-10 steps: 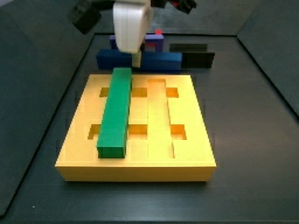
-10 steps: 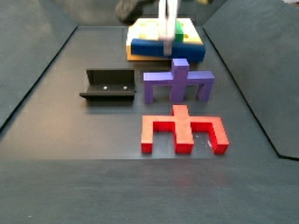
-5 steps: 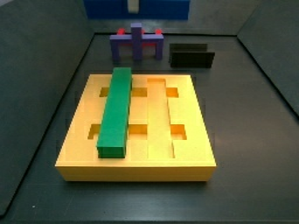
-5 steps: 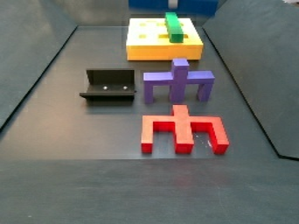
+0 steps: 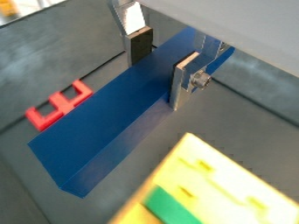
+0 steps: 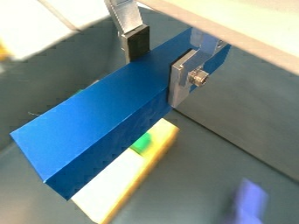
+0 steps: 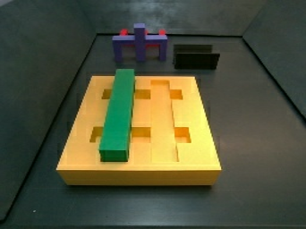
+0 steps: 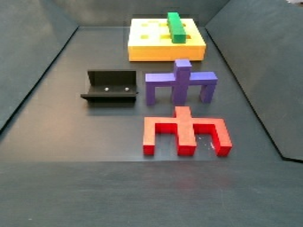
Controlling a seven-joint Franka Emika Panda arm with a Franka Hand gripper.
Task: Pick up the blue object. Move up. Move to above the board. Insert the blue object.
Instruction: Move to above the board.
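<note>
The gripper is shut on the blue object, a long dark-blue bar, gripping it across its width near its middle; both wrist views show this. The bar hangs in the air well above the floor. The board, a big yellow grooved block, lies in both side views with a green bar seated in one groove. Part of the board and green bar shows below the held bar. Gripper and blue bar are out of view in both side views.
A purple block stand, a separate red piece behind it and the black fixture stand behind the board. In a side view the fixture, the purple stand and a red piece lie on the dark floor. The red piece shows below the bar.
The gripper was down at the blue bar behind the board a few seconds ago. It has risen with the bar and left both side views.
</note>
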